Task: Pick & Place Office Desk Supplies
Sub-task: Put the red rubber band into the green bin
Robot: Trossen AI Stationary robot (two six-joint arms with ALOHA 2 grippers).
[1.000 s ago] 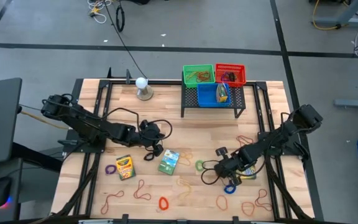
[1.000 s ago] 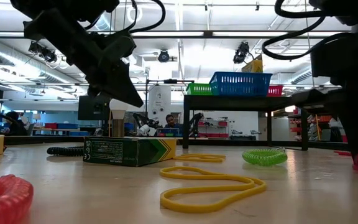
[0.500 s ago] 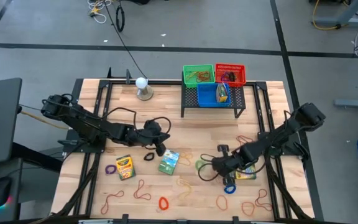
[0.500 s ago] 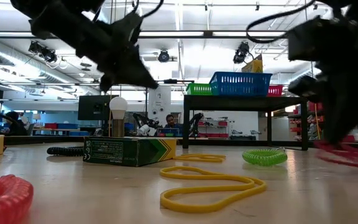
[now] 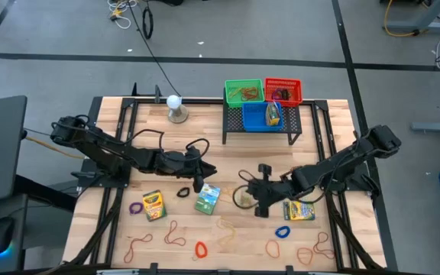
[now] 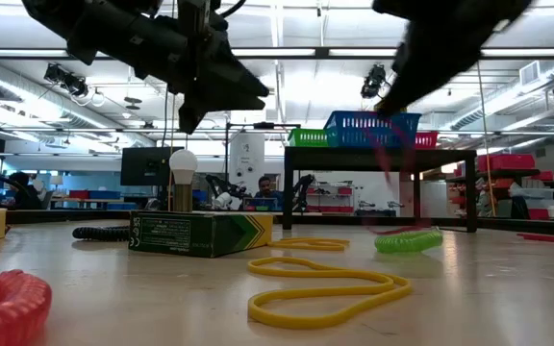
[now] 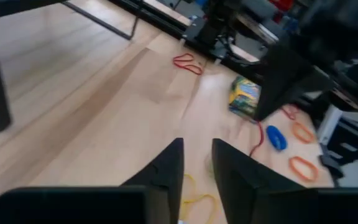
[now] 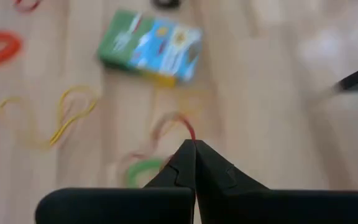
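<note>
We see the right pincer [image 5: 260, 186] well above the middle of the wooden table [image 5: 228, 156], its two dark fingers pressed tight together on a thin red rubber band [image 8: 185, 129] — the band trails forward from the fingertips, blurred. Just ahead of this pincer lies a green coiled loop [image 8: 143, 168], and a little farther the flat green crayon box [image 5: 207, 198] with a yellow rubber band [image 8: 61, 115] beside it. Behind the pincer, under its arm, rests a yellow crayon box [image 5: 299, 209], and near that a small blue loop [image 5: 283, 231].

The left pincer [image 5: 198, 180] hangs well above the table, close beside the green box and facing the right pincer across a short stretch of bare wood. Its fingers [image 7: 166, 167] stand slightly apart — a narrow gap — and hold nothing. Back along its arm side sit a small black loop [image 5: 182, 192], a second yellow crayon box [image 5: 153, 204] and a purple loop [image 5: 135, 207].

Reddish-tan rubber bands [image 5: 176, 234] lie scattered along the table's near edge, well away from both pincers.
</note>
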